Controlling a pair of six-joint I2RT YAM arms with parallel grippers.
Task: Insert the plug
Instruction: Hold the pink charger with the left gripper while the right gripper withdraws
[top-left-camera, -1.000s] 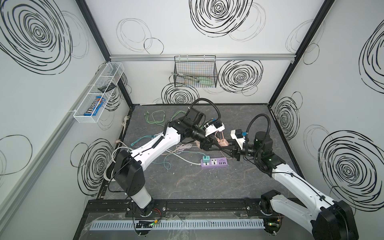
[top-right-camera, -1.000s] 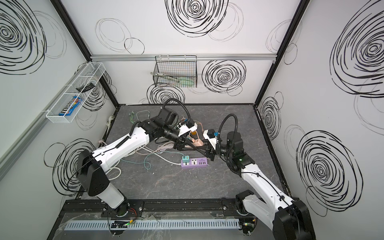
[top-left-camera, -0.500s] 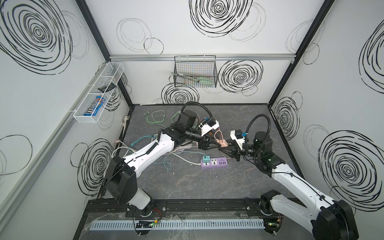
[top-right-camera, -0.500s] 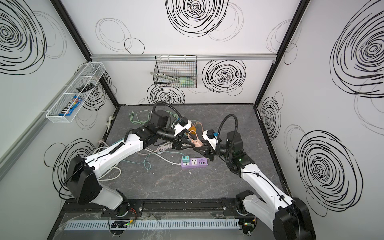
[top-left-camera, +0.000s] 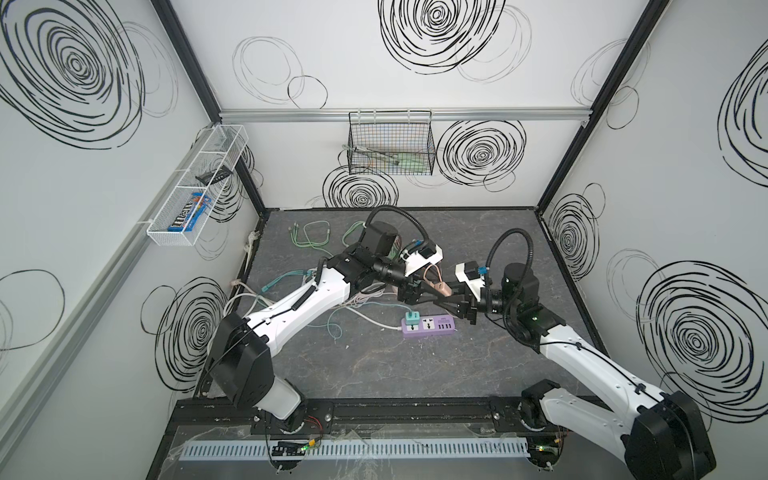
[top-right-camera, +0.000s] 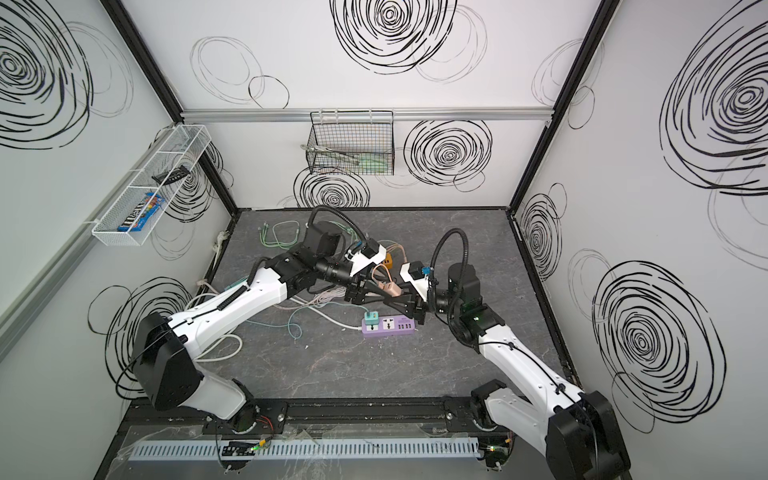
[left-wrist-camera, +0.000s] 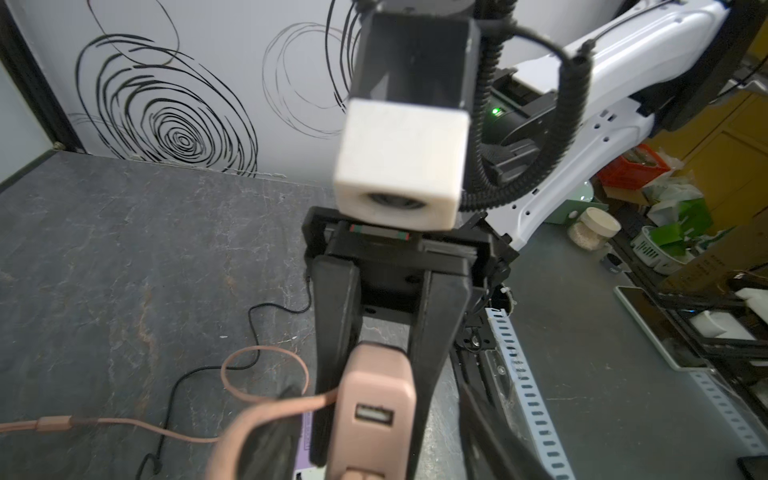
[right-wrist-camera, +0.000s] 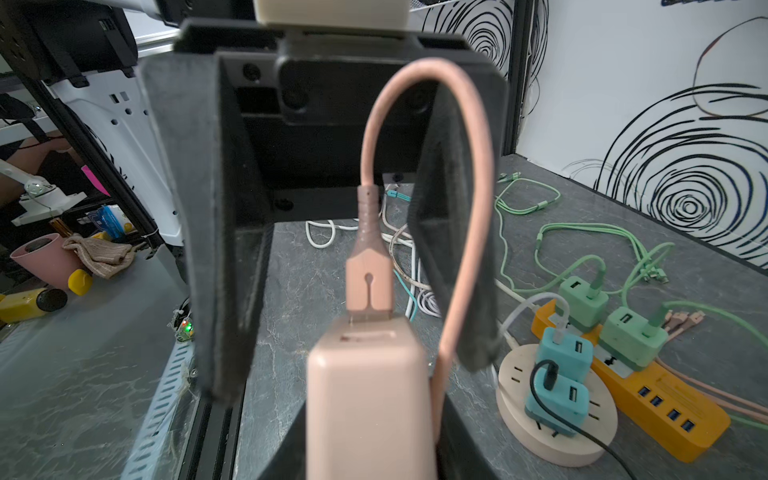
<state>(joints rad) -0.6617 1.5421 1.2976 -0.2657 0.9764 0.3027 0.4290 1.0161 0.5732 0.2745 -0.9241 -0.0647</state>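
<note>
The plug (top-left-camera: 441, 286) (top-right-camera: 390, 289) is a pink charger block held above the dark floor mid-table. My right gripper (right-wrist-camera: 370, 457) is shut on it, and its fingers (left-wrist-camera: 336, 332) clamp the block's sides in the left wrist view. A pink USB cable connector (right-wrist-camera: 370, 286) sits in one port of the plug (left-wrist-camera: 374, 407), beside a bare port. My left gripper (top-left-camera: 434, 296) faces it, open, with its padded fingers (right-wrist-camera: 220, 291) standing either side of the connector without touching. Below lies the purple power strip (top-left-camera: 430, 328) (top-right-camera: 388, 325) with a teal charger (top-left-camera: 411, 320) in it.
An orange power strip (right-wrist-camera: 648, 395) with green chargers and a round beige socket (right-wrist-camera: 557, 440) with teal chargers lie behind the left arm. Loose green and white cables (top-left-camera: 316, 237) cover the back left floor. A wire basket (top-left-camera: 390, 143) and a white shelf (top-left-camera: 199, 183) hang on the walls.
The left arm drew back a little and came forward again to the plug, its elbow shifting. The right arm has moved a little to the left with the plug in its grip.
</note>
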